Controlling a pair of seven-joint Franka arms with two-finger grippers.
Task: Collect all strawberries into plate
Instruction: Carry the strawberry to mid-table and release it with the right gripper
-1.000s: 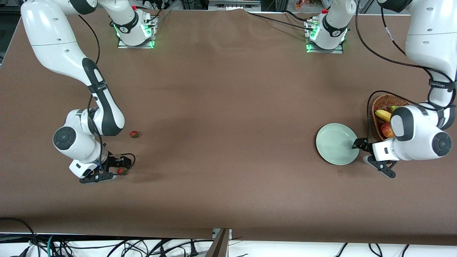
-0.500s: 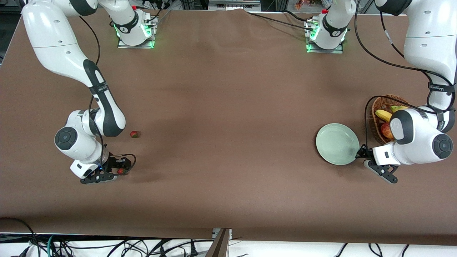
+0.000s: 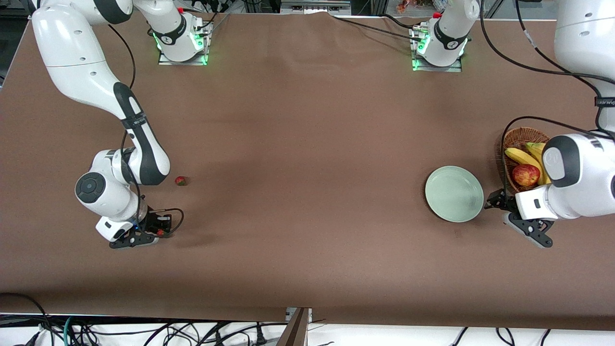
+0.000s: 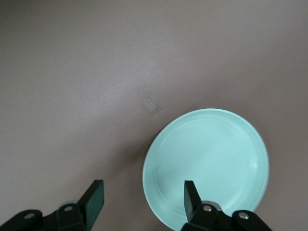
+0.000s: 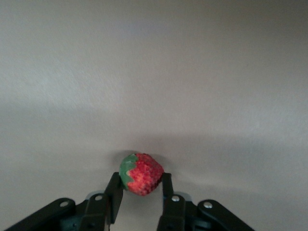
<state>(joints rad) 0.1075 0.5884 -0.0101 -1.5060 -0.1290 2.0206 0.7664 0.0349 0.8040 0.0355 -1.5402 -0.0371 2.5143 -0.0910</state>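
My right gripper (image 3: 160, 232) is low at the table near the right arm's end, shut on a small red strawberry (image 3: 159, 233). In the right wrist view the strawberry (image 5: 142, 174) sits between both fingers of the right gripper (image 5: 141, 182). A second strawberry (image 3: 180, 180) lies on the cloth, farther from the front camera. A third strawberry is not in view. The pale mint-green plate (image 3: 454, 193) is empty. My left gripper (image 3: 499, 209) is open and empty beside the plate's rim, toward the left arm's end. In the left wrist view the left gripper (image 4: 143, 190) is at the edge of the plate (image 4: 207, 163).
A brown wicker basket (image 3: 516, 139) with bananas (image 3: 521, 156) and a red-yellow apple (image 3: 525, 175) stands beside the plate, toward the left arm's end, partly under the left arm. Brown cloth (image 3: 307, 168) covers the table.
My left gripper has drawn back from over the plate's rim toward the left arm's end, uncovering more of the basket. My right gripper has stayed low around the strawberry and shifted slightly.
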